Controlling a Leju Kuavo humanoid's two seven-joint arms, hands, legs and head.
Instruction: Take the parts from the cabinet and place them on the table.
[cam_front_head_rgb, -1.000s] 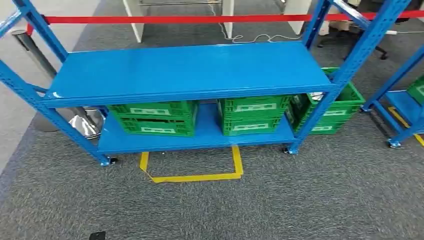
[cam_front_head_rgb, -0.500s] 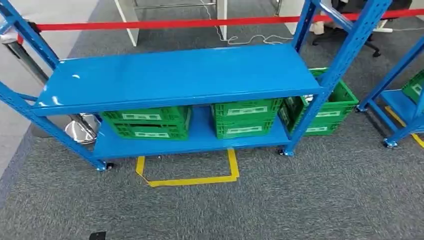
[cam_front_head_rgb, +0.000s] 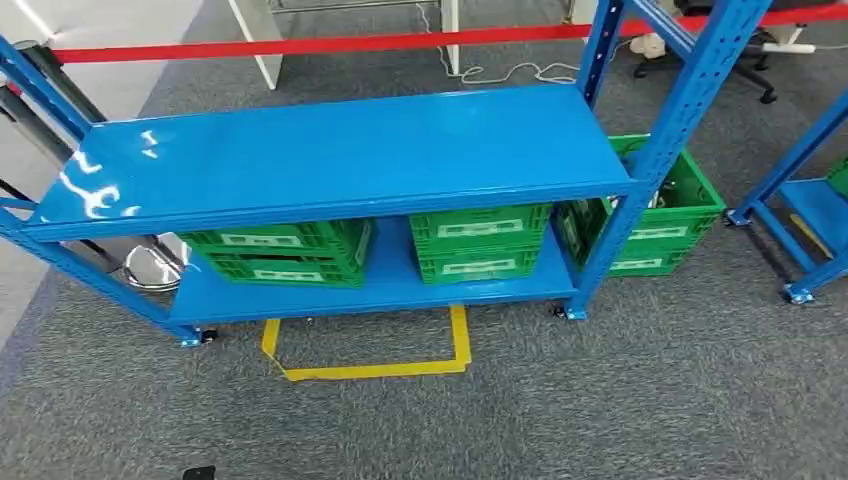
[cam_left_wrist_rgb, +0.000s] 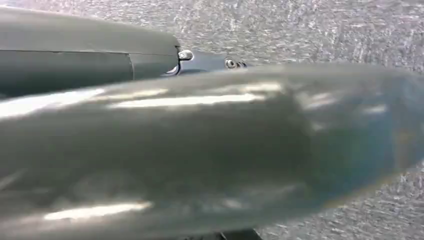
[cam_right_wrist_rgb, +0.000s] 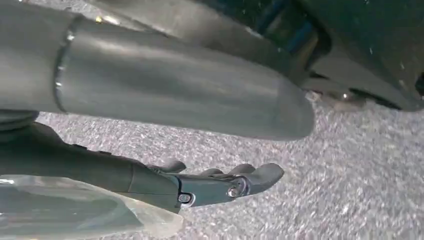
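Blue steel rack (cam_front_head_rgb: 340, 150), head view: its top shelf is bare and glossy; two stacks of two green crates (cam_front_head_rgb: 280, 252) (cam_front_head_rgb: 480, 243) sit side by side on the lower shelf, and a third stack of two stands on the carpet (cam_front_head_rgb: 600, 400) just beyond the rack's right post. Something pale shows inside the third stack's top crate, too small to identify as parts. Yellow tape (cam_front_head_rgb: 370, 360) marks the carpet in front of the rack; a red barrier tape (cam_front_head_rgb: 300, 45) runs behind it.

Left wrist view: left hand (cam_left_wrist_rgb: 210, 62) largely hidden behind a blurred grey cover, above carpet; whether it holds anything cannot be told.

Right wrist view: right hand (cam_right_wrist_rgb: 220, 182) hangs over the carpet, fingers extended and slightly curled, grasping nothing.
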